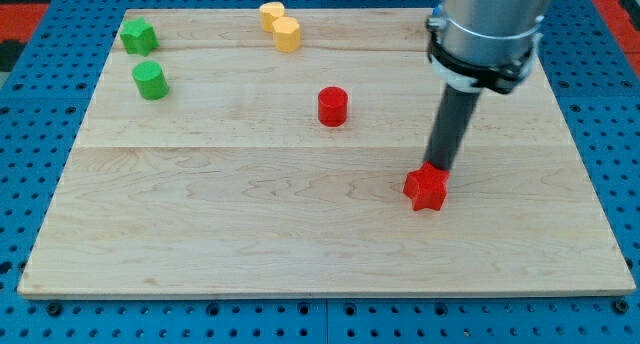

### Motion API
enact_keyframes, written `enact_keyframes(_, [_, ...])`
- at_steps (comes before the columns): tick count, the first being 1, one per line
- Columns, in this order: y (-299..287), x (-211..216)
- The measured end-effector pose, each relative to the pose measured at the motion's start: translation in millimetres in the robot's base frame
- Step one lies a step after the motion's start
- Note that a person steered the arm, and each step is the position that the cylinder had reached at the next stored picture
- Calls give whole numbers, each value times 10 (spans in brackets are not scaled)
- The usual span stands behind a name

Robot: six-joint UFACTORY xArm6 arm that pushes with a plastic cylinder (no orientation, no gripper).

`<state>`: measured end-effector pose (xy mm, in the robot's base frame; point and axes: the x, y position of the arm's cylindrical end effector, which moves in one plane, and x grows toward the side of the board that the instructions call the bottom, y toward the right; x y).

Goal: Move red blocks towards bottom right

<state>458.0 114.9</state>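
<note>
A red star-shaped block (426, 189) lies right of the board's middle, toward the view's bottom right. My tip (437, 169) rests at its upper edge, touching it from the view's top. A red cylinder block (332, 106) stands apart, up and to the left of the tip, near the board's centre.
Two yellow blocks (273, 15) (287, 33) sit close together at the view's top centre. Two green blocks (138, 35) (150, 80) sit at the top left. The wooden board (300, 234) lies on a blue pegboard table; its right edge is well away from the star.
</note>
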Motion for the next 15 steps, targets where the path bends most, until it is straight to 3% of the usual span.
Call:
enact_keyframes(1, [-361,-140])
enact_keyframes(3, [536,602])
enact_keyframes(4, [111,79])
enact_keyframes(5, [189,-834])
enact_keyframes(6, [-605,-1196])
enact_keyframes(7, [-1026,-1032])
enact_keyframes(8, [-790,-623])
enact_keyframes(9, [-823,-493])
enact_keyframes(11, [-1605,-1090])
enact_keyframes(12, [-1915,-1003])
enact_keyframes(13, [-1590,-533])
enact_keyframes(15, [-1085,-509])
